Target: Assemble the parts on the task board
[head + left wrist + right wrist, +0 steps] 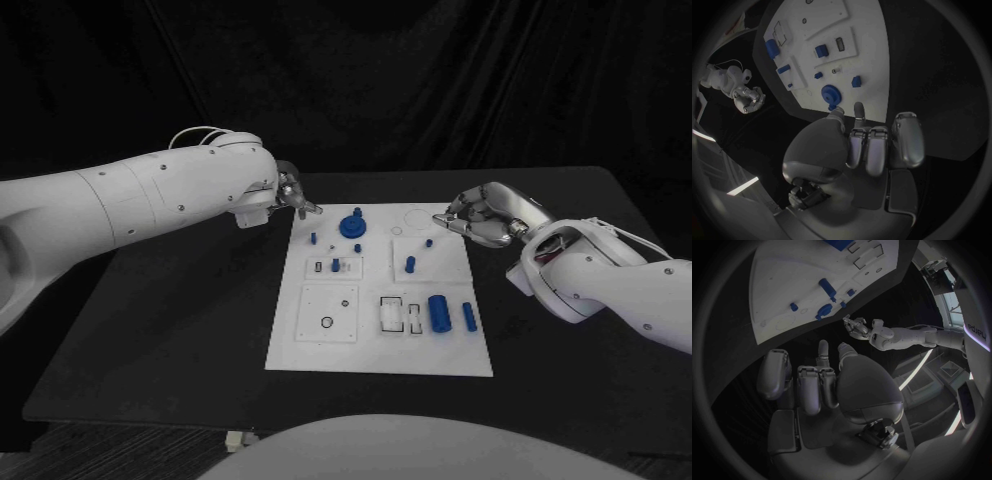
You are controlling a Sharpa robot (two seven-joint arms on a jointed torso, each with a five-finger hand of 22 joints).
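The white task board [382, 300] lies in the middle of the black table. A blue gear [352, 226] stands near its far left corner, with small blue pegs [410, 265] around the middle. A thick blue cylinder [438, 310] and a slimmer one [469, 316] lie at the right. My left hand [289, 195] hovers just off the board's far left corner, close to the gear [831, 95]. Its fingers [879, 145] are curled in and hold nothing. My right hand [483, 215] hangs at the far right corner, its fingers [811, 382] also curled and empty.
Flat white insert plates [329, 313] with small holes and rectangular slots [392, 313] cover the board's near half. Bare black table [173, 330] runs along both sides of the board. A dark curtain hangs behind the table.
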